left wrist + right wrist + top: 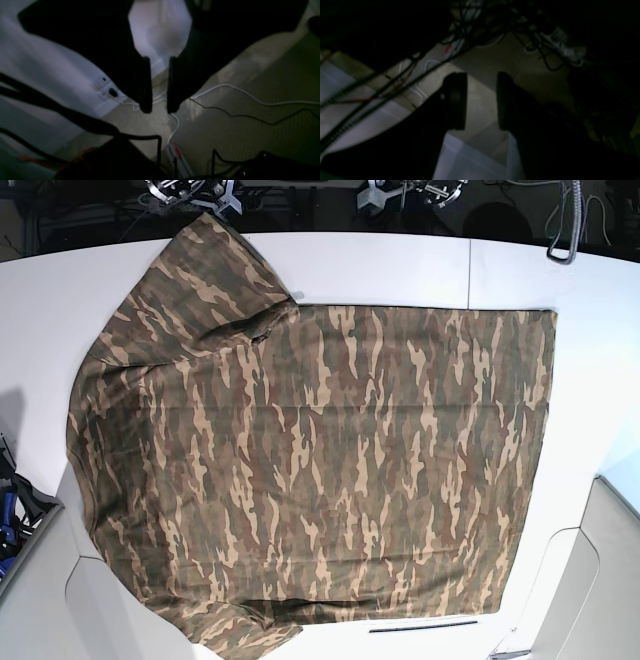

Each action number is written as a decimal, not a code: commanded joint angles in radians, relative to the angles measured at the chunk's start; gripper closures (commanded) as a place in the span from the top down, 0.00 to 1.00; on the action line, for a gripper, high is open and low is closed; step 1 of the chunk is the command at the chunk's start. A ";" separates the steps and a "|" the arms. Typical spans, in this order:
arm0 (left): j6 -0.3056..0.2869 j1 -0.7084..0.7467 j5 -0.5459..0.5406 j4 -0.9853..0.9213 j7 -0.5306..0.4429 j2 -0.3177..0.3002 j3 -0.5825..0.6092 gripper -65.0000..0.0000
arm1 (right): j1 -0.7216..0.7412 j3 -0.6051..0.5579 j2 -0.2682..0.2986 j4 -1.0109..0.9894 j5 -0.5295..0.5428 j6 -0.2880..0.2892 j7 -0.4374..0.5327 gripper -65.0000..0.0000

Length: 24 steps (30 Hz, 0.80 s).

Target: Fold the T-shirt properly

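The camouflage T-shirt (320,460) lies spread flat on the white table (40,310) in the base view. Its hem is to the right and its two sleeves are at the upper left and lower left. Neither gripper shows over the table in that view. The T-shirt is out of view in both wrist views. My left gripper (159,110) is open and empty, hanging over the floor beside a white panel. My right gripper (480,77) is open and empty, with its jaws apart over the floor.
The arm mounts (190,194) stand at the table's far edge. A grey cable (565,225) hangs at the top right. White cables (250,96) and black ones trail over the floor below the left gripper. A power strip (563,47) with tangled cables lies beyond the right gripper.
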 commanded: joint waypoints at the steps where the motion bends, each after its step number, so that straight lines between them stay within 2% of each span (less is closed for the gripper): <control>1: -0.020 0.020 -0.005 0.017 0.003 -0.013 0.001 0.21 | -0.007 0.001 0.006 0.006 0.004 0.009 0.000 0.29; 5: -0.045 0.102 -0.018 0.135 0.004 -0.055 0.001 0.21 | -0.041 0.001 0.028 0.025 0.014 0.050 0.000 0.29; 10: -0.044 0.219 -0.070 0.329 0.003 -0.125 0.000 0.21 | -0.125 0.001 0.091 0.150 0.122 0.118 0.000 0.29; 16: -0.044 0.351 -0.093 0.525 0.004 -0.197 -0.017 0.21 | -0.282 0.001 0.188 0.387 0.192 0.132 -0.002 0.29; 22: -0.046 0.480 -0.095 0.721 0.008 -0.213 -0.199 0.21 | -0.446 0.001 0.288 0.652 0.214 0.151 -0.004 0.29; 24: -0.064 0.527 -0.095 0.798 0.011 -0.213 -0.272 0.21 | -0.499 0.001 0.317 0.745 0.214 0.154 -0.004 0.29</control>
